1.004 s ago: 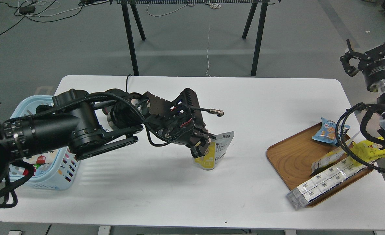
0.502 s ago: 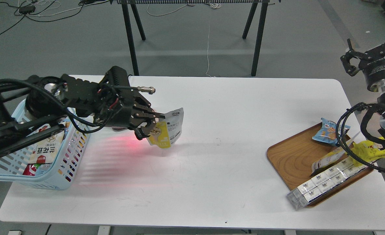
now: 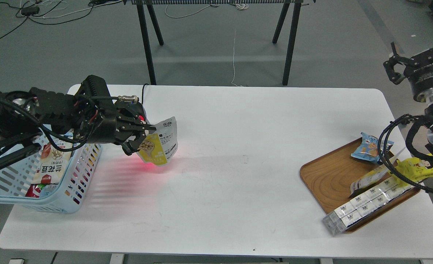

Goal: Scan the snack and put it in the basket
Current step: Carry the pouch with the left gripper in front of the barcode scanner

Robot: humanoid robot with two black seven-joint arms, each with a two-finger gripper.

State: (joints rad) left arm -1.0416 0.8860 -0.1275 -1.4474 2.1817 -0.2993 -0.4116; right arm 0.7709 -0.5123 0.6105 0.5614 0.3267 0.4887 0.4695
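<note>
Head view. The left gripper (image 3: 143, 136) is clamped on the snack (image 3: 158, 146), pinching the pouch at its upper left edge so that it hangs tilted above the white table (image 3: 238, 176), its yellow front and white text panel turned toward the camera. The snack is just to the right of the basket (image 3: 40, 203), outside the rim and not yet over the opening. A red glow lies on the tabletop directly under the pouch, just right of the basket's slotted wall; this is probably scanner light, though no scanner can be made out. The basket already holds other packets. The right gripper (image 3: 403, 68) is far to the right of the basket, raised beyond the table's far right corner, over the floor; its fingers stand apart and hold nothing.

Judged step: scanning, with transfer to the basket to follow. To do it well, the printed panel should face the light squarely. The pouch should then clear the near rim before travelling sideways, since its low corner could catch the wall. Release is best made over an open part of the basket.
</note>
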